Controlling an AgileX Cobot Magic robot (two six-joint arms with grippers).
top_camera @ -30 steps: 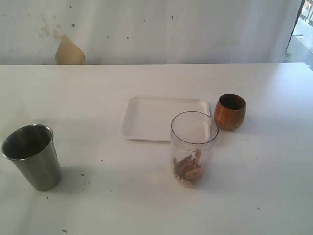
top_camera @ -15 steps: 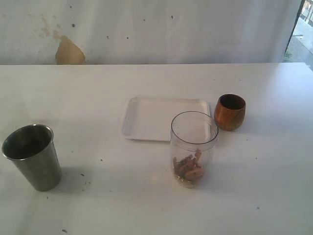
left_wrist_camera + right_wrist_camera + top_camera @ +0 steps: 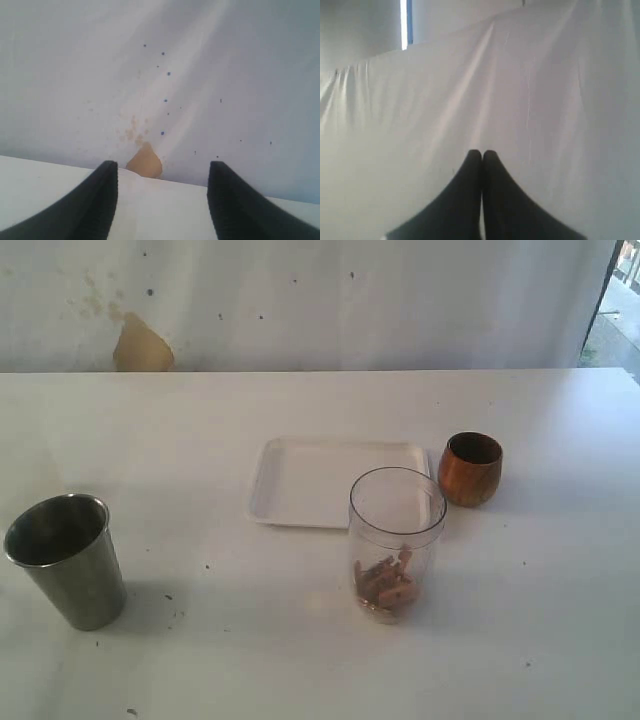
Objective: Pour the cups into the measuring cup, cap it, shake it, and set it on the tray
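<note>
The clear measuring cup (image 3: 396,540) stands upright just in front of the tray (image 3: 320,480), uncapped, with small brown pieces at its bottom. A steel tumbler (image 3: 68,560) stands at the front left of the table. The brown wooden cup (image 3: 470,468) sits to the right of the tray. Neither arm shows in the exterior view. My left gripper (image 3: 162,172) is open with nothing between its black fingers, facing the back wall above the table. My right gripper (image 3: 482,155) is shut on nothing, pointing at a white cloth.
A tan stain (image 3: 143,346) marks the white backdrop behind the table (image 3: 250,640); it also shows in the left wrist view as the tan stain (image 3: 145,162). A bright doorway (image 3: 620,300) opens at the far right.
</note>
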